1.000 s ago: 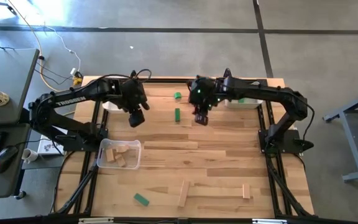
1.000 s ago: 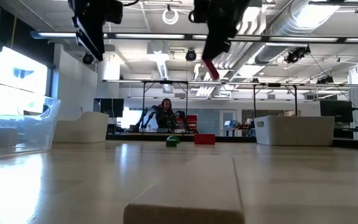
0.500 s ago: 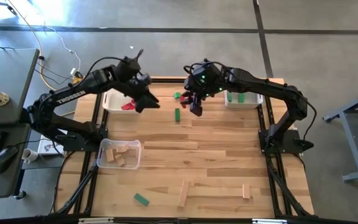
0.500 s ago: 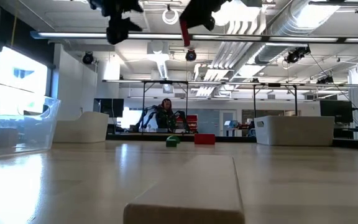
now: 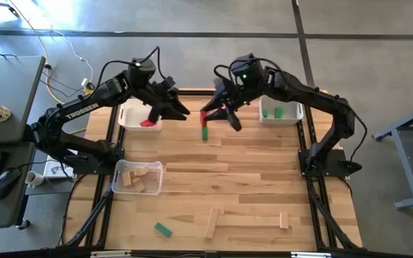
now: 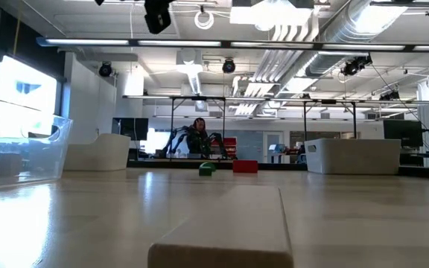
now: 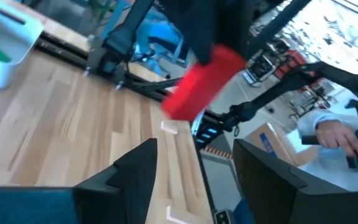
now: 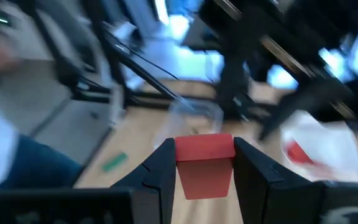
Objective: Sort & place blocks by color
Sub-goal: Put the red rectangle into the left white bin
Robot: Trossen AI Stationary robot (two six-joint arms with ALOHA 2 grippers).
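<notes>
While both arms hang above the far half of the worktop [image 5: 214,186], the sorting is only partly done: at the left of the high view a clear bin [image 5: 138,177] near the worktop's left edge holds plain wood blocks [image 5: 134,179], and above it, at the upper left, a white bin [image 5: 131,115] holds a red piece [image 5: 147,122]. Just right of that white bin the left gripper [image 5: 179,109] hovers in the air, its fingers [image 7: 135,171] spread apart and holding nothing, pointing toward the frame's centre. Right of it, at upper centre, the right gripper [image 5: 214,112] reaches leftward with its fingers [image 8: 163,165] clamped on a red block [image 5: 208,112]; the right wrist view shows the block squarely between them. A green bar [image 5: 205,132] lies on the worktop directly below that block in the frame. Seen from the left wrist, the red block sits ahead of the empty fingers, well above their gap, with its long axis slanting across the view. So the block lies to the right of the left fingers and between the two arms, near both, while the white bin with red in it lies farther left, beyond the left gripper; it looks like a handover or a carry leftward comes next. Farther right, a second white bin [image 5: 292,115] at the upper right holds green pieces [image 5: 277,111]. Along the bottom of the frame a green block [image 5: 163,229] and two plain wood bars [image 5: 211,223] [image 5: 284,220] are not yet sorted.
</notes>
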